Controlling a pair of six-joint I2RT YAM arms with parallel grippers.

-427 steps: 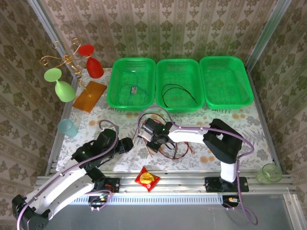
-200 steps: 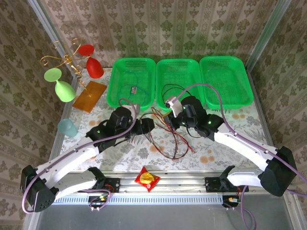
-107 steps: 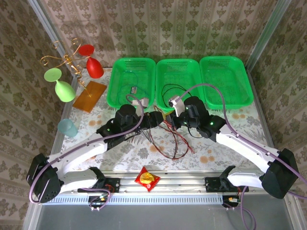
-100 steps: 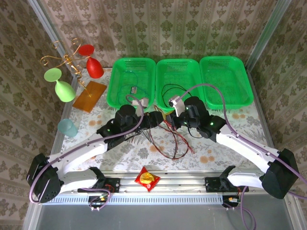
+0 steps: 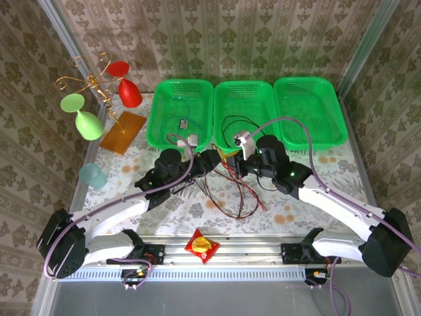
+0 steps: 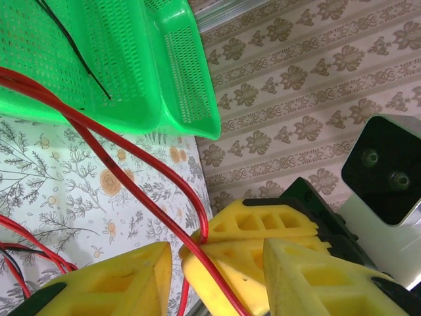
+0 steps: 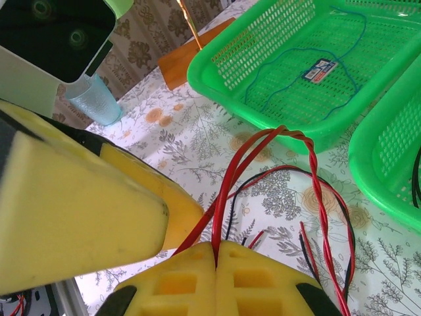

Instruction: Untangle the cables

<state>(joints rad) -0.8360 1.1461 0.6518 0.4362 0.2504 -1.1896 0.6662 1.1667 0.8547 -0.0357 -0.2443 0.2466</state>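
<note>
A loose tangle of red and black cables lies on the floral cloth mid-table. My right gripper is shut on a red cable that rises from its pads; a twisted red pair and a black wire trail beside it. My left gripper is open, its yellow fingers on either side of the right gripper's tips, with the red cable running between them. A blue-green cable lies in the left basket, a black cable in the middle basket.
The right green basket stands at the back. A teal cup, an orange board and a stand with coloured glasses occupy the left. A red snack packet lies at the front edge, a green cup front right.
The right gripper has carried the red cable up and back from the tangle. The left gripper has swung right and back until its open fingers flank the right gripper's tips.
</note>
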